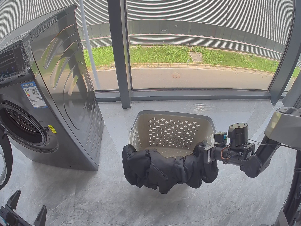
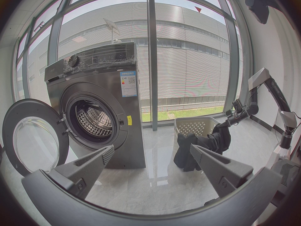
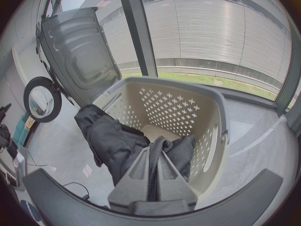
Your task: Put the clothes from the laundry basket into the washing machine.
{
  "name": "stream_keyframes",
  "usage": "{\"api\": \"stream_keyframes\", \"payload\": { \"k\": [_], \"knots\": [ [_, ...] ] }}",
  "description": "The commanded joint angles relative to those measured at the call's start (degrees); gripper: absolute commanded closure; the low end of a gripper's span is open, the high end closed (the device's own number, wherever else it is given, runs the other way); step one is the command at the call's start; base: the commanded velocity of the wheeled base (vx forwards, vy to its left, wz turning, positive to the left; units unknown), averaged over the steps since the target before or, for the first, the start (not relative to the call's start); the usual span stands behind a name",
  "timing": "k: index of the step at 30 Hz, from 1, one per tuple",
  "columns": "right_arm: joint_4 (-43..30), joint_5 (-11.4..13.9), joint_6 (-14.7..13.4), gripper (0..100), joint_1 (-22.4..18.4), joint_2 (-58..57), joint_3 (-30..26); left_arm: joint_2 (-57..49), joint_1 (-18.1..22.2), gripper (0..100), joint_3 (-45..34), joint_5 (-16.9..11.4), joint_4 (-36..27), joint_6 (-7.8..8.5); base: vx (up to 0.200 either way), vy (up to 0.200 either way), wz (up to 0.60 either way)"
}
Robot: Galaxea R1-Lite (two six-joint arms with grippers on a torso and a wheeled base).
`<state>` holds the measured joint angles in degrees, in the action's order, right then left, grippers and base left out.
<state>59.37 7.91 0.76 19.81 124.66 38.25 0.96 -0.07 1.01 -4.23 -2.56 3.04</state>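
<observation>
A beige laundry basket (image 1: 171,114) stands on the floor in front of the window. A black garment (image 1: 163,171) hangs over its near rim and partly outside it. My right gripper (image 1: 200,150) is at the garment's right end, over the basket's near right corner. In the right wrist view its fingers (image 3: 138,170) are shut on a fold of the black garment (image 3: 109,138). The grey washing machine (image 1: 62,88) stands to the left, with its round door (image 2: 34,135) swung open and its drum (image 2: 94,120) visible. My left gripper (image 2: 150,149) is low at the near left, open and holding nothing.
Tall windows with a dark pillar (image 1: 119,44) run behind the basket. Bare grey floor (image 1: 94,198) lies between the washing machine and the basket. The open door (image 1: 4,160) juts out toward my left arm.
</observation>
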Motion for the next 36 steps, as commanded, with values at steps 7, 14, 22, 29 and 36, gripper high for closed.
{"api": "stream_keyframes", "payload": {
  "k": [7,14,22,29,36],
  "knots": [
    [0.4,0.0,-8.58,100,5.33,-24.64,-6.44,-0.96,0.07,0,-1.01,-0.08,0.01,0.39,0.0,0.0,0.0],
    [-0.31,-4.84,-11.48,100,9.55,-35.19,-6.53,-0.96,0.07,0,-1.01,-0.08,0.1,0.48,0.0,0.0,0.0],
    [0.31,-8.35,-11.65,100,9.55,-36.95,-7.67,-0.96,-0.01,0,-1.01,-0.16,0.01,0.3,0.0,0.0,0.0],
    [0.22,-10.37,-10.42,100,9.55,-37.3,-8.02,-0.96,-0.01,0,-1.01,-0.16,0.01,0.13,0.0,0.0,0.0],
    [-0.83,-11.95,-9.28,100,9.63,-41.25,-8.46,-0.96,-0.01,0,-1.01,-0.16,0.1,0.04,-0.2,0.0,0.0]
  ]
}}
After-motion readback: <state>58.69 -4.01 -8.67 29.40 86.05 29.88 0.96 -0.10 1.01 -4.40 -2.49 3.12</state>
